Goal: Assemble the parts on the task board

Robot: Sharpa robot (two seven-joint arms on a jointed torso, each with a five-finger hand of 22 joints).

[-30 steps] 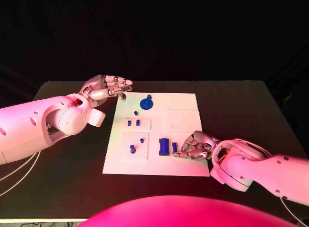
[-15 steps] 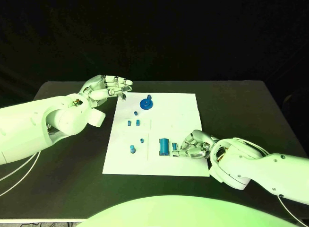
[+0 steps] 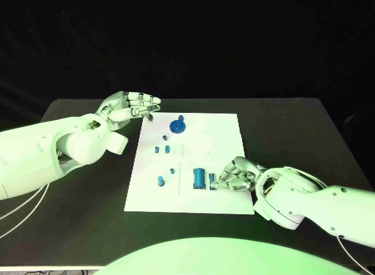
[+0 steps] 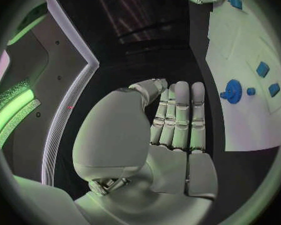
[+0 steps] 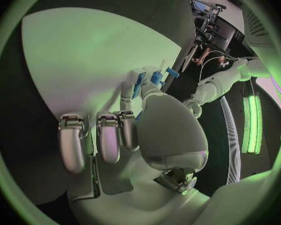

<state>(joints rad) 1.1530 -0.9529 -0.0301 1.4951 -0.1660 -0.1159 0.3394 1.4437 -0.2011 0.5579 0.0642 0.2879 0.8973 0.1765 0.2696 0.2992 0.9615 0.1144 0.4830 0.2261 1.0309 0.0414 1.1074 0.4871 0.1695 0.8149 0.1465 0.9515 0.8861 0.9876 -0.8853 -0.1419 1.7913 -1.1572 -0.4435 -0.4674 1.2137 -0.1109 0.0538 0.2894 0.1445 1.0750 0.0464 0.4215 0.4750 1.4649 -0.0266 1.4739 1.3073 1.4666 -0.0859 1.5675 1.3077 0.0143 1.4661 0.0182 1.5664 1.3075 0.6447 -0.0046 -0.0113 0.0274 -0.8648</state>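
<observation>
Setting a part in its place looks to be the step in hand. Right hand [image 3: 235, 176] low over the near right part of the task board [image 3: 221, 129], fingers curled down just beside a slim blue piece [image 3: 212, 180] and the larger blue block [image 3: 199, 177] next to it. Fingertips [image 5: 137, 87] seen against small blue pieces [image 5: 157, 77] in the right wrist view; touching or truly pinching, cannot tell, so grip state left open. Nothing plainly lifted off the board.

Left hand [image 3: 128, 106] raised off the far left corner of the board, apart from every part. Fingers straight and laid side by side in the left wrist view, palm bare, holding nothing.

Blue gear [image 3: 178, 126] at the far end of the board, small pegs [image 3: 161, 149] in the middle, further pegs [image 3: 161, 181] near the left edge.

Next move, by judgement: letting go of the slim piece, then drawing the hand back. Likely risk: nudging the neighbouring block, or the piece slipping from a shallow fingertip hold.
</observation>
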